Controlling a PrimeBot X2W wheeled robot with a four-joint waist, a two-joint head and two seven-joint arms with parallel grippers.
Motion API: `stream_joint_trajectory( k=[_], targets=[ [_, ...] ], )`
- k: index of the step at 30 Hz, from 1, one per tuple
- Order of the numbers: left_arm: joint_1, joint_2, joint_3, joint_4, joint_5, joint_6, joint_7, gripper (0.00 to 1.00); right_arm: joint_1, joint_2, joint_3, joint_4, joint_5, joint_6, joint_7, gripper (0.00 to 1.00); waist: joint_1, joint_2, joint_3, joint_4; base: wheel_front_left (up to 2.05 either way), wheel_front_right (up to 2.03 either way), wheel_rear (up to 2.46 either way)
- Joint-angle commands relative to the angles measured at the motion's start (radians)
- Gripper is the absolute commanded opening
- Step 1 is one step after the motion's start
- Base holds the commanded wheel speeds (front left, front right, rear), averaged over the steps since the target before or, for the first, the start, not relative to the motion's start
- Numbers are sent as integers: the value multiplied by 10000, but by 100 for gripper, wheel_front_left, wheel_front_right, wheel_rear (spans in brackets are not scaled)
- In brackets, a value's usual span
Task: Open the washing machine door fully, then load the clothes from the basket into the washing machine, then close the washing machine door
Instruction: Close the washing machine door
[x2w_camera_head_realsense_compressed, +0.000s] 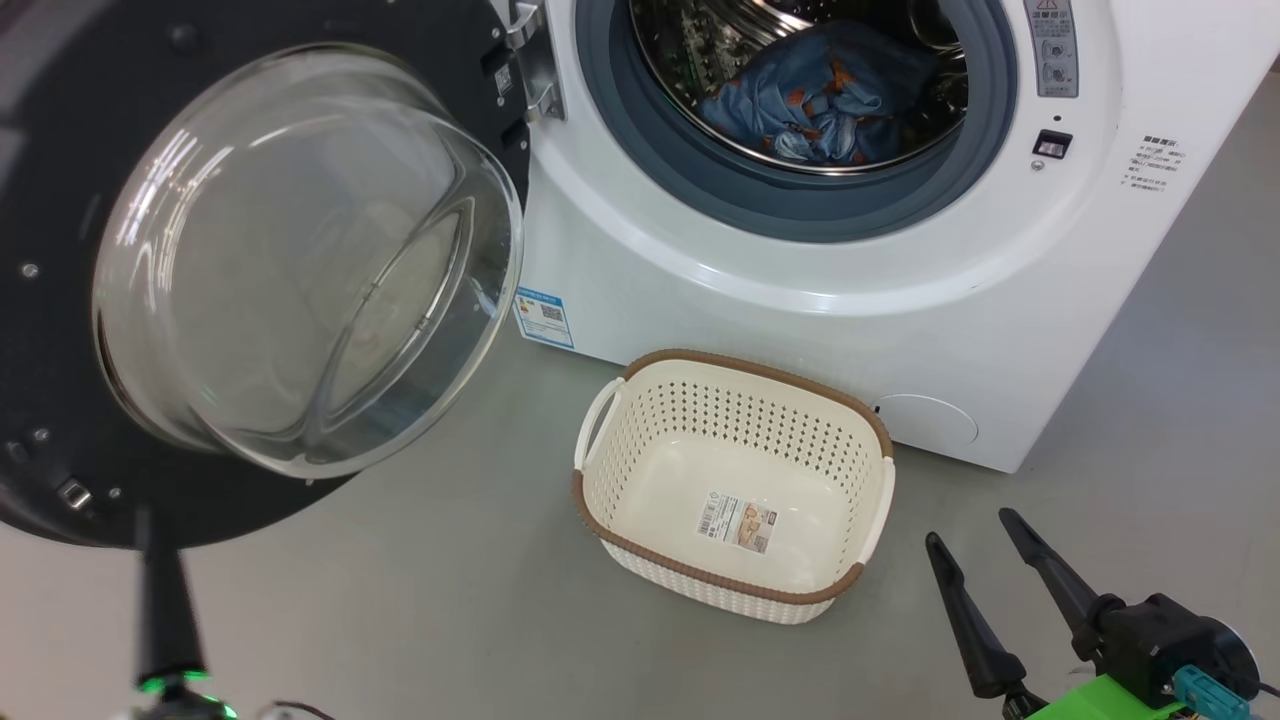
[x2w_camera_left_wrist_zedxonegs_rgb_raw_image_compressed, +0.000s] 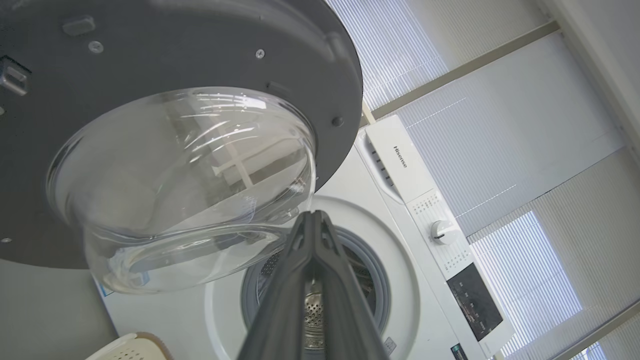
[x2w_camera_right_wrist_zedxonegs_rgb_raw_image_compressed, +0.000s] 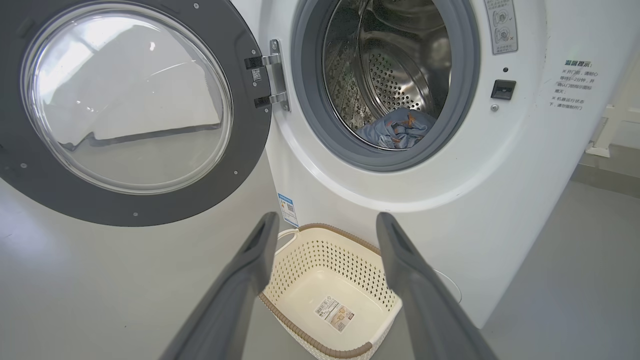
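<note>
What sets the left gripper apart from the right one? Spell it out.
The left gripper is shut, fingers pressed together; the right gripper stands open, fingers spread wide. The left gripper points toward the lower edge of the open washing machine door; the right gripper sits low near the basket, apart from it. Both have long dark fingers and hold nothing.

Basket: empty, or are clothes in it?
Empty. The basket shows its bare bottom with just a sticker; the clothes lie inside the drum.
</note>
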Motion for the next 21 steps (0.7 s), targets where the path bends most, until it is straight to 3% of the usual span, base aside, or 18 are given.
stream_joint_trajectory(
  k=[1,4,9,15,16,21],
  targets=[
    [-530,80,604,-484,-500,-153,34,0,-295,-136,174,-320,-20,16,-5,100,0,-1,40,9,0,0,0],
    [-701,188,1537,-788,-2046,-232,150,0,-302,-164,120,-388,-16,16,13,100,0,-1,151,29,0,0,0],
    [-1166,699,3155,-809,-3734,-268,309,0,-343,-243,41,-542,-18,16,82,100,0,-1,360,90,0,0,0],
    [-2096,1831,4693,543,-4962,-274,686,0,-399,-421,-22,-710,2,16,211,100,0,-1,570,157,0,0,0],
    [-2096,1831,4693,543,-4962,-274,686,0,-399,-421,-22,-710,2,16,211,100,0,-1,570,157,0,0,0],
    [-2991,2931,5277,2225,-5655,55,1221,0,-479,-586,13,-846,32,16,340,100,0,-1,727,150,0,0,0]
  ],
)
